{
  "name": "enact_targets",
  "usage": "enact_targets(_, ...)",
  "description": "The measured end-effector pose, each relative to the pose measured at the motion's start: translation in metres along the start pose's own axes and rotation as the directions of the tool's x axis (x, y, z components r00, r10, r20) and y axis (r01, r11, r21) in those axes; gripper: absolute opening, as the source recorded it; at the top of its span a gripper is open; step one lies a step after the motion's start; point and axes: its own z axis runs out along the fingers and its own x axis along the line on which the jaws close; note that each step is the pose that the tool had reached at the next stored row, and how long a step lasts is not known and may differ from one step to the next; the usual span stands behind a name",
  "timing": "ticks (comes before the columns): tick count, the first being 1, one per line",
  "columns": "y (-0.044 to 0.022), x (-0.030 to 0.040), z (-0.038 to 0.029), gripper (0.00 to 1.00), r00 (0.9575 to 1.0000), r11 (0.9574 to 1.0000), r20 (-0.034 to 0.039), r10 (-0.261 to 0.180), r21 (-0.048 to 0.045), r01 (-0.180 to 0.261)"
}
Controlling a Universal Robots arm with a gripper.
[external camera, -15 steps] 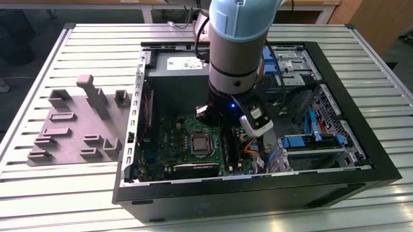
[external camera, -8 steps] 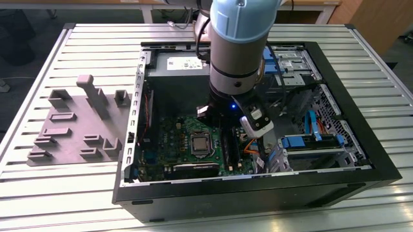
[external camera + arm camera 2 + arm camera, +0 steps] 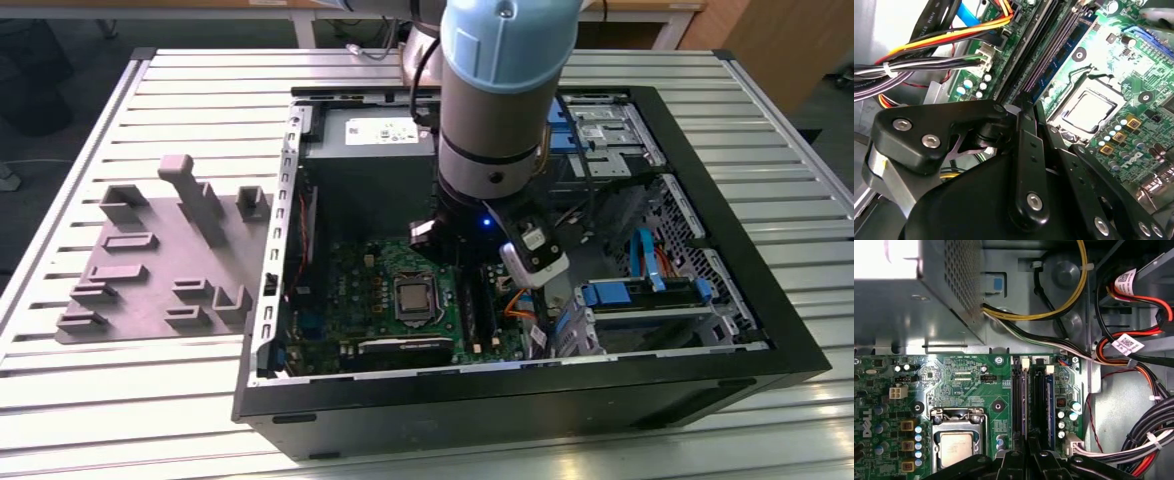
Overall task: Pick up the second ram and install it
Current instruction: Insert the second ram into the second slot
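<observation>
The end effector sits low inside the open computer case, right over the long black memory slots of the green motherboard. It is nearly closed, but whether it is pinching anything cannot be told. A thin dark board, apparently the second ram, stands on edge in the slot just beside the blue one, directly ahead of the end effector.

The processor socket lies close on one side of the slots. On the other side, bundled black, red and yellow cables crowd the board's edge. The perforated power supply is well apart from the slots.

The exterior view adds the arm reaching down into the case, blue drive brackets toward the exterior view's right, and a grey fixture tray on the slatted table at the exterior view's left. The second wrist view shows the black linkages closely.

White barcode tags hang on the cables, and a sticker marks the power supply.
</observation>
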Motion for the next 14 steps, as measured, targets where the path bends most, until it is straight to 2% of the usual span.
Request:
enact_targets(6, -0.0025, -0.0003, 0.0017, 0.14, 1.0000, 1.0000, 0.0006, 0.000, -0.0017, 0.000)
enact_targets(8, -0.0026, -0.0003, 0.0005, 0.14, 1.0000, 1.0000, 0.0000, 0.000, -0.0004, 0.000)
enact_targets(14, -0.0027, -0.0002, 0.0009, 0.14, 1.0000, 1.0000, 0.0001, 0.000, -0.0049, 0.000)
